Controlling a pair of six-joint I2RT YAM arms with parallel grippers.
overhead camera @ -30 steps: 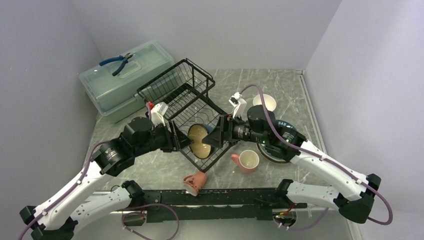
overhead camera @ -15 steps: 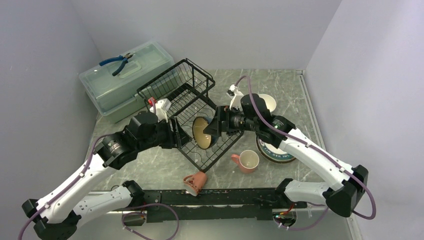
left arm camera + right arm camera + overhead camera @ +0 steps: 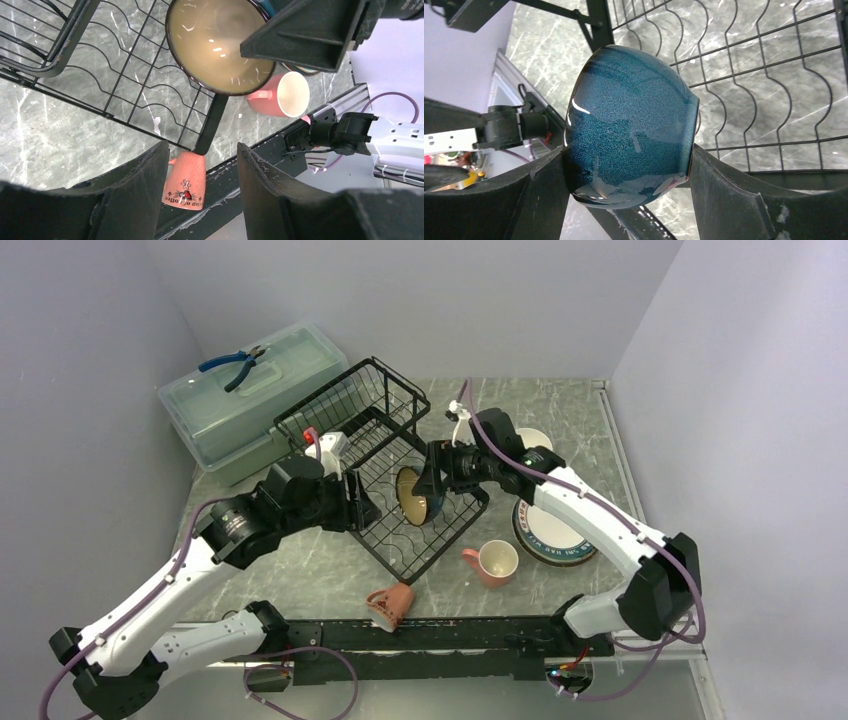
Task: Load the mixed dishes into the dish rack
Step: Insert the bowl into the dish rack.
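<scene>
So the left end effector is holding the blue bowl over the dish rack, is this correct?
Not quite. It is the right end effector holding the blue bowl over the dish rack; the right wrist view shows this. The left end effector is open and empty.

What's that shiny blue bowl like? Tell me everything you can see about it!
The bowl is small and round, and glossy like glazed pottery. It is speckled dark blue outside and creamy tan inside, with a dark rim. It is tipped on its side. The right gripper clamps it between its two fingers and holds it over the wire floor of the dish rack. It seems to touch nothing else.
</scene>
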